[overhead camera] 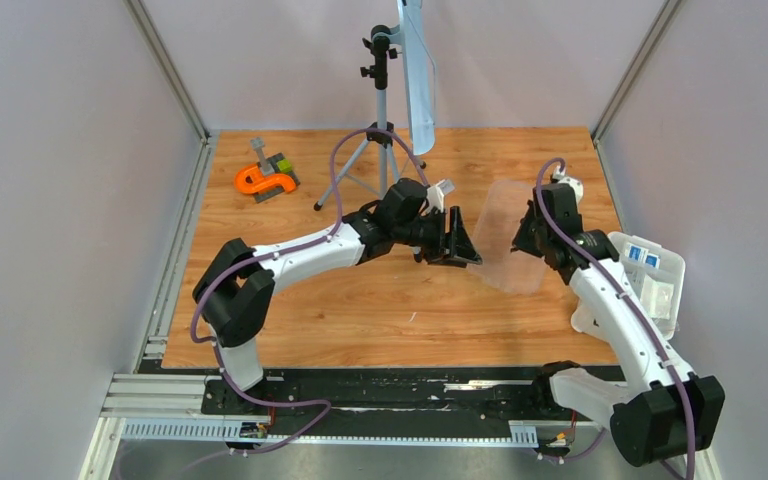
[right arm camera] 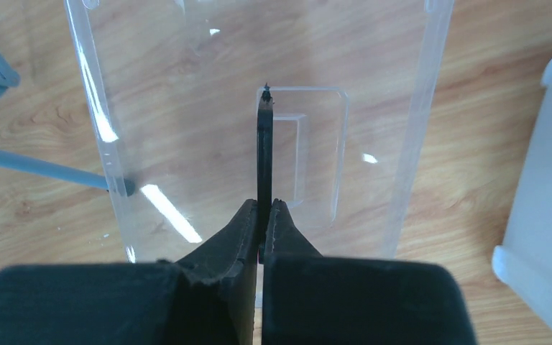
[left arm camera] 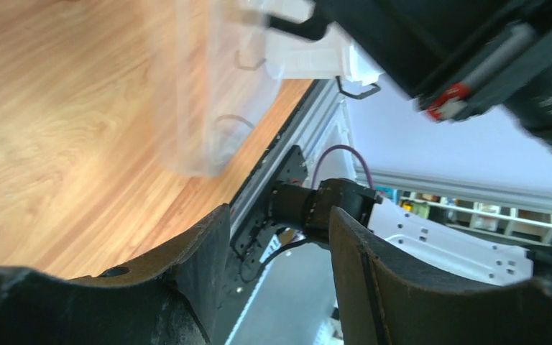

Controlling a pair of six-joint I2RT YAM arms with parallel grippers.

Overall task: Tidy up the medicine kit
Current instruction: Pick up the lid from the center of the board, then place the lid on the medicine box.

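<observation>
Right gripper (right arm camera: pixel 264 208) nearest: fingers pressed together, pinching thin black handle (right arm camera: pixel 264 151) of clear lid (overhead camera: pixel 508 220). Lid smooth, glossy, round-cornered, held tilted at table (overhead camera: pixel 360 300) centre-right. Left gripper (overhead camera: pixel 465 243) just beside lid, at its 9 o'clock, jaws spread, holding nothing. White rounded tub (overhead camera: pixel 672 262) with packets (overhead camera: pixel 643 254) hugs table edge, 3 o'clock. Bare wood-grain stretch at 6 o'clock.
</observation>
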